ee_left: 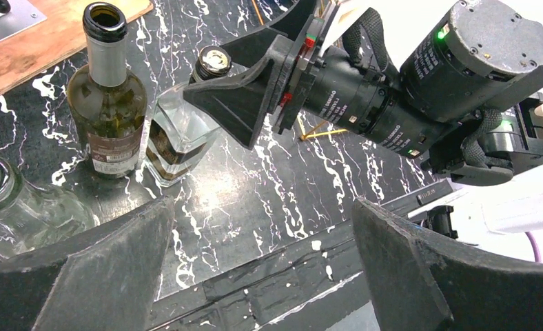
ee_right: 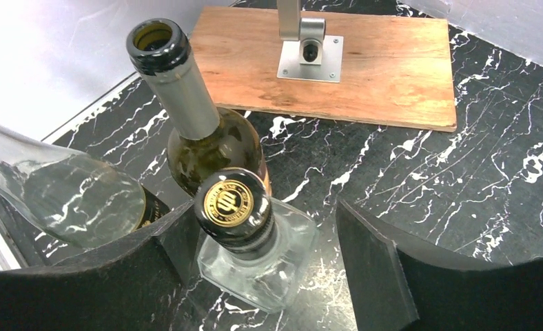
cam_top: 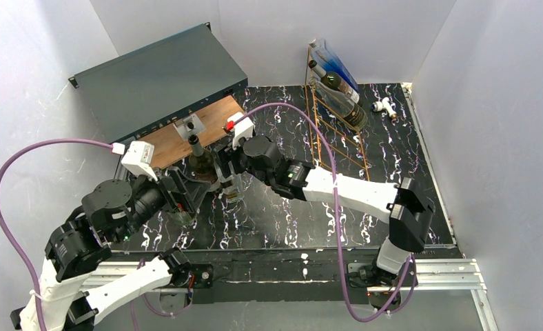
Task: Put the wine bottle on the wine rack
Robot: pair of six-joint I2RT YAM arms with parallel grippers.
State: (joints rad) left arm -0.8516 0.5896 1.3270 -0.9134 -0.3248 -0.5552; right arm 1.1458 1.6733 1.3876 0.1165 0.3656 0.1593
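right gripper is open, jaws either side of the neck of the square clear bottle, nothing grasped yet; I take that as the bottle to move; it stands upright on the table, just beside the green wine bottle, well apart from the wine rack at the far right; left gripper is released too, empty, near a clear glass bottle

neck sits off-centre, close to one finger, the other well clear; I'd centre before clenching, else the squeeze likely shoves the bottle toward the other finger; grip the neck below the cap, not the cap itself; glass is probably slick, so squeeze firmly; lift straight up past both neighbours, then swing to the rack; its upper part already carries bottles, so aim for a free lower rung
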